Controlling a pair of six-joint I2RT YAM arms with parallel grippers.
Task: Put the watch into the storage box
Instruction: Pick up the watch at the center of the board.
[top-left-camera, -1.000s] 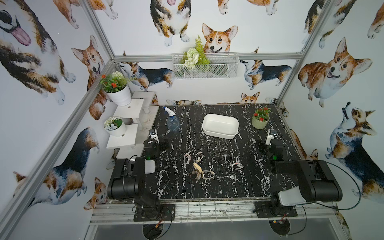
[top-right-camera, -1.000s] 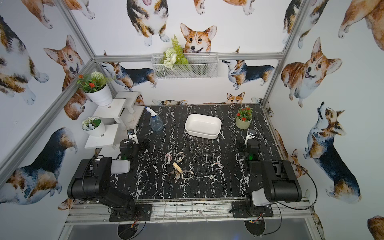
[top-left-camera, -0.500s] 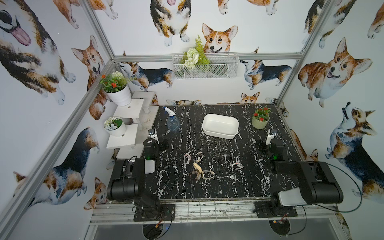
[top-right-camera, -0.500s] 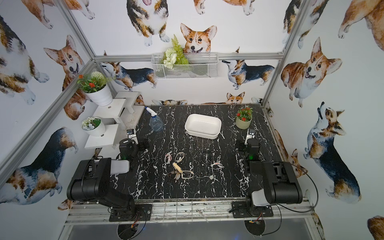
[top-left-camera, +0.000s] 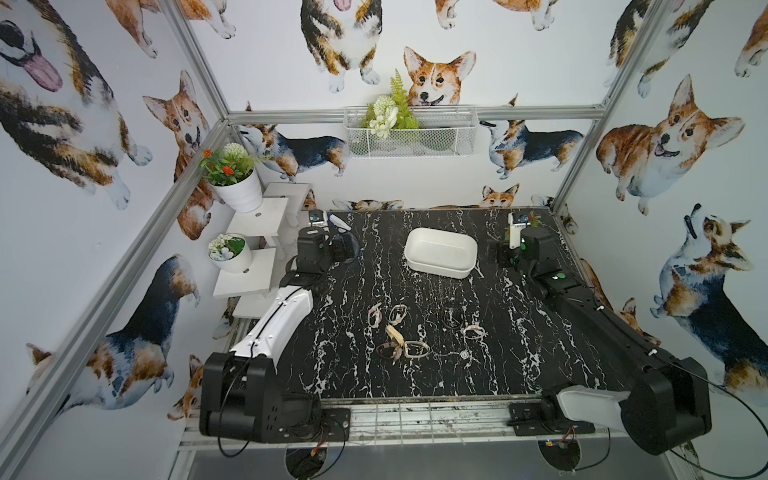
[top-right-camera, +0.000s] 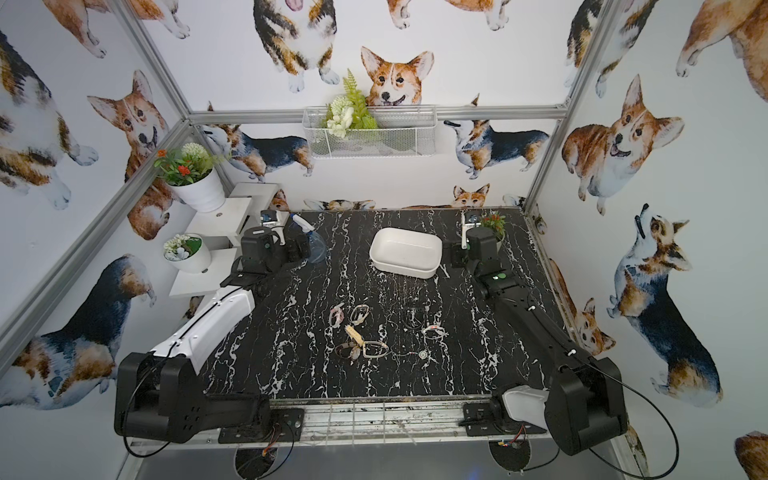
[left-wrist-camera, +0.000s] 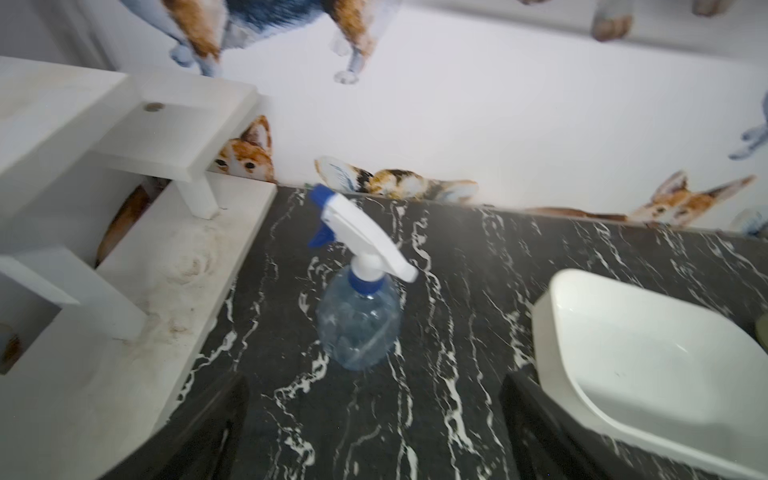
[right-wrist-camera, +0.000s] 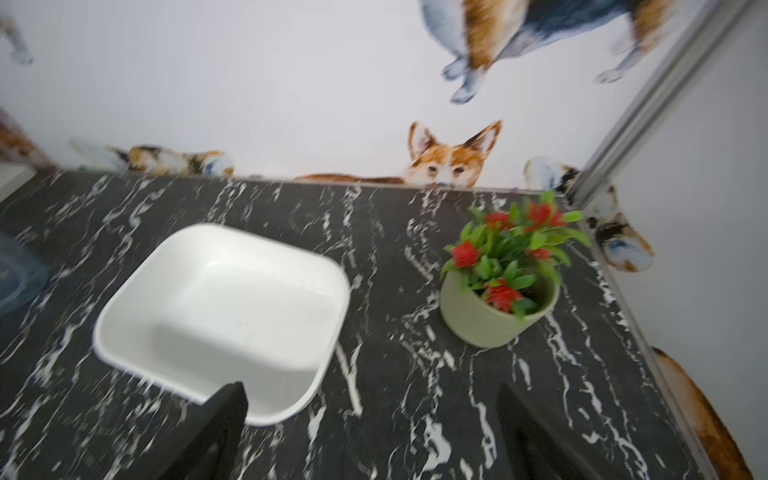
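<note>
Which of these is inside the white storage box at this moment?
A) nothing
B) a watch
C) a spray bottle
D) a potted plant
A: the storage box shows only its bare white floor in both top views and both wrist views, while the watches lie outside it on the table.

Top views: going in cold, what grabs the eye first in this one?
The corgi wallpaper covering the walls. On the black marble table, a white storage box sits empty at the far middle, flanked by the open left gripper and right gripper, with a cluster of watches nearer the front.
</note>
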